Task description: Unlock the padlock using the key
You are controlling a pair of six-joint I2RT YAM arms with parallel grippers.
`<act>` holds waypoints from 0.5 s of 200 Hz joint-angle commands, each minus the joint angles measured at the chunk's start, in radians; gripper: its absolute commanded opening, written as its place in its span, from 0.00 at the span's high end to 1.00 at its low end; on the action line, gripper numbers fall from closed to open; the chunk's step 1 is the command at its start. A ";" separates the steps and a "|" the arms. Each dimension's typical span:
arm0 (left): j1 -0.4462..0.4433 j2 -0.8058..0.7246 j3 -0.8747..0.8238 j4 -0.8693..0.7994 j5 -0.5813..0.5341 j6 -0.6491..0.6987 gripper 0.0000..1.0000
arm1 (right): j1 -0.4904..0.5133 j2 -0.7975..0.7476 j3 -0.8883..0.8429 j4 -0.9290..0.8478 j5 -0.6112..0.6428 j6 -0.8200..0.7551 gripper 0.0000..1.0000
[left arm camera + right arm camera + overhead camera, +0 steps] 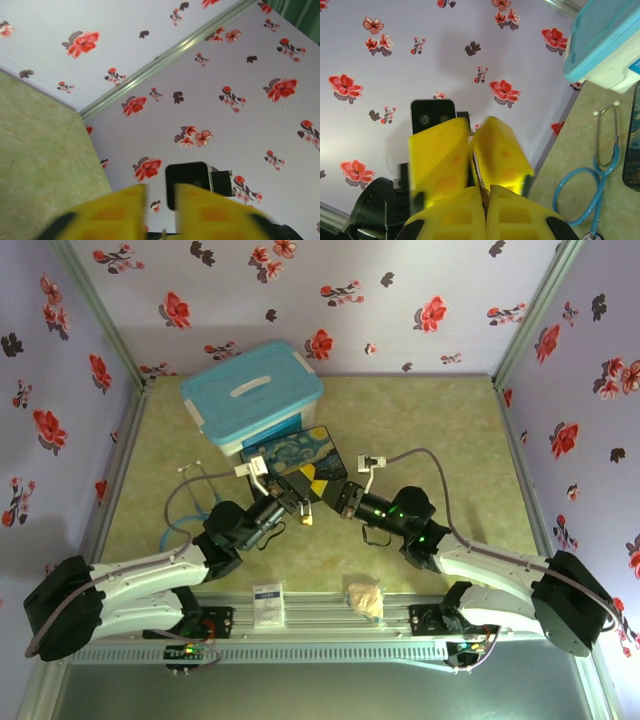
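- Blue-tubed stethoscope (185,505) lies on the green tabletop (430,420) at the left, just beside the left arm's wrist; apart from the other items.
- Storage tub (255,390), white with a light-blue lid, stands at the far left of the tabletop; lid on; its near corner is close to the painted box.
- White card (268,605) rests at the near edge, between the two arm bases.
- Left hand (298,502) is raised and reaches right towards the centre; in the left wrist view its yellow fingers (125,210) stand a narrow gap apart, with wall visible between them; whether they pinch anything cannot be told.
- Painted box (290,452), starry-night pattern, sits just behind the two hands; its near part is covered by them.
- Padlock: gold, visible in the top external view just below the meeting point of the two hands.
- Key (478,170): a thin silvery blade rising between the right hand's fingers and running up into the gap between the left hand's fingers (440,150) opposite.
- Right hand (481,192) reaches left, tip to tip with the left hand; fingers pressed close, pinching the key.
- Crumpled beige item (365,598) lies at the near edge, right of the card.
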 commanded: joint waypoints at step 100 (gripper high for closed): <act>0.048 -0.139 0.199 -0.962 0.000 0.069 0.24 | -0.063 -0.143 0.123 -0.965 0.312 -0.251 1.00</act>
